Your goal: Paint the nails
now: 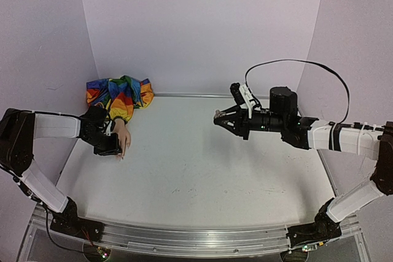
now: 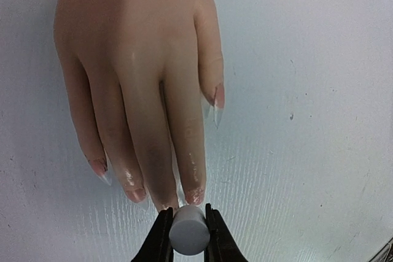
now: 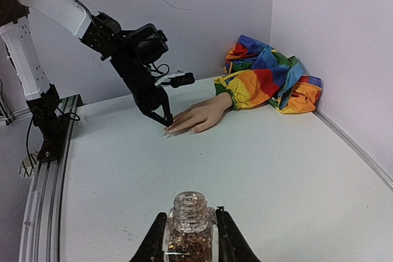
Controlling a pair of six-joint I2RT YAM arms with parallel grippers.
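Observation:
The pale mannequin hand [image 2: 141, 59] lies palm down at the table's left, its rainbow sleeve [image 1: 120, 96] bunched in the back corner. Its nails show glittery polish, as on one fingertip [image 2: 195, 196]. My left gripper [image 2: 187, 230] is shut on a small white cap [image 2: 188, 232], held right over the middle fingertip, which it hides along with any brush. In the top view the left gripper [image 1: 115, 150] sits at the fingertips of the hand [image 1: 124, 136]. My right gripper [image 3: 189, 237] is shut on an uncapped glass bottle [image 3: 190, 228] of coppery glitter polish, held above mid-table [image 1: 218, 119].
White walls close in the table at the back and both sides. The sleeve [image 3: 270, 81] fills the back left corner. A metal rail [image 1: 184, 240] with both arm bases runs along the near edge. A black cable [image 1: 295, 62] loops over the right arm.

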